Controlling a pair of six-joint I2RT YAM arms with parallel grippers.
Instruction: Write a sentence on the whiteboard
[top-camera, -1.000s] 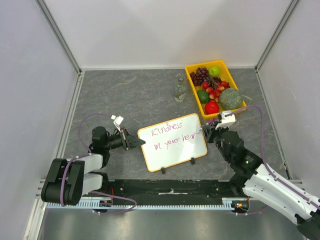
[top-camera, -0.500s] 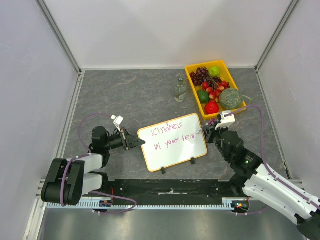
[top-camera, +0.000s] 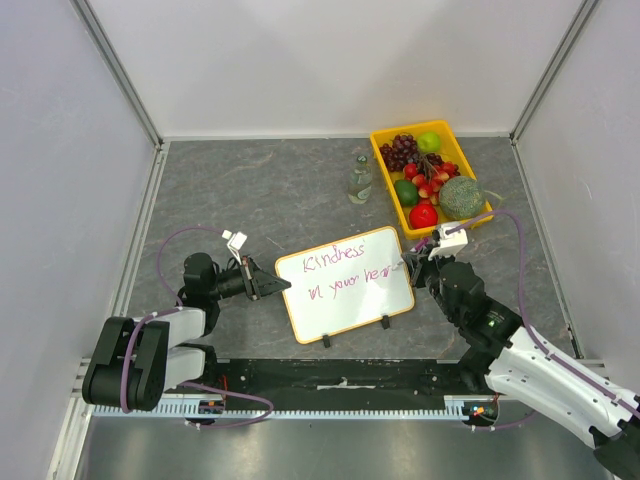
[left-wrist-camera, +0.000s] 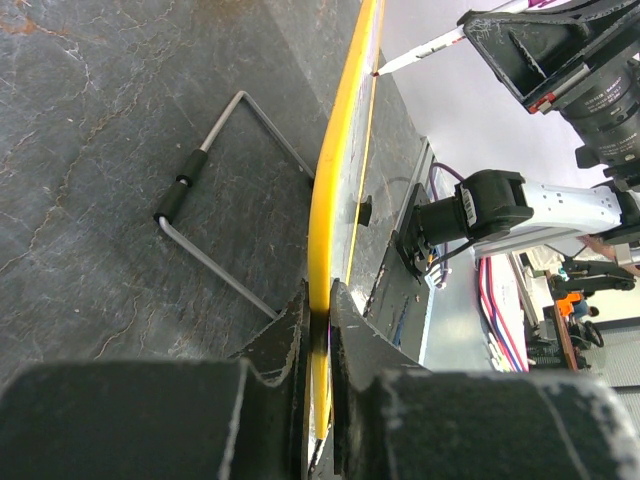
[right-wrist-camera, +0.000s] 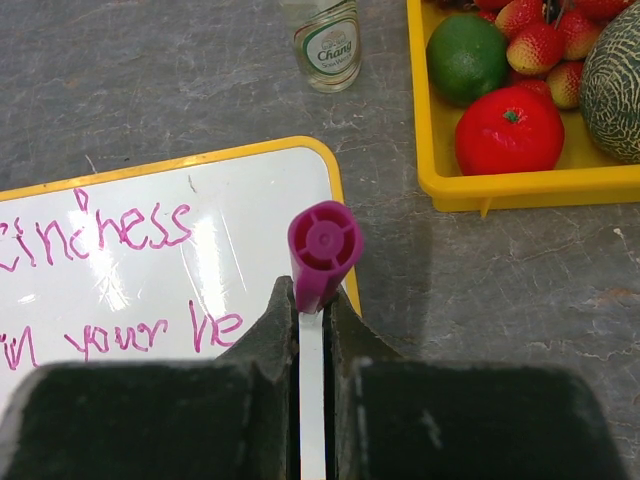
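The whiteboard (top-camera: 352, 306), white with a yellow rim, stands tilted on a wire stand at the table's near middle. The sentence (top-camera: 335, 256) is in purple-pink, in two lines; the right wrist view shows it (right-wrist-camera: 120, 225) as "Kindness" over "in your he". My left gripper (top-camera: 283, 287) is shut on the board's left edge; the left wrist view shows the jaws pinching the yellow rim (left-wrist-camera: 334, 200). My right gripper (right-wrist-camera: 313, 300) is shut on a white marker with a purple end (right-wrist-camera: 323, 240). Its tip (left-wrist-camera: 385, 68) meets the board at the end of the second line.
A yellow fruit tray (top-camera: 481, 215) with grapes, strawberries, a lime, a tomato and a melon sits at the back right. A small glass bottle (top-camera: 359, 180) stands left of it. The board's wire stand (left-wrist-camera: 225, 190) rests on the grey tabletop.
My right gripper with the marker has stayed almost still at the board's right edge. The board and the left arm have not moved.
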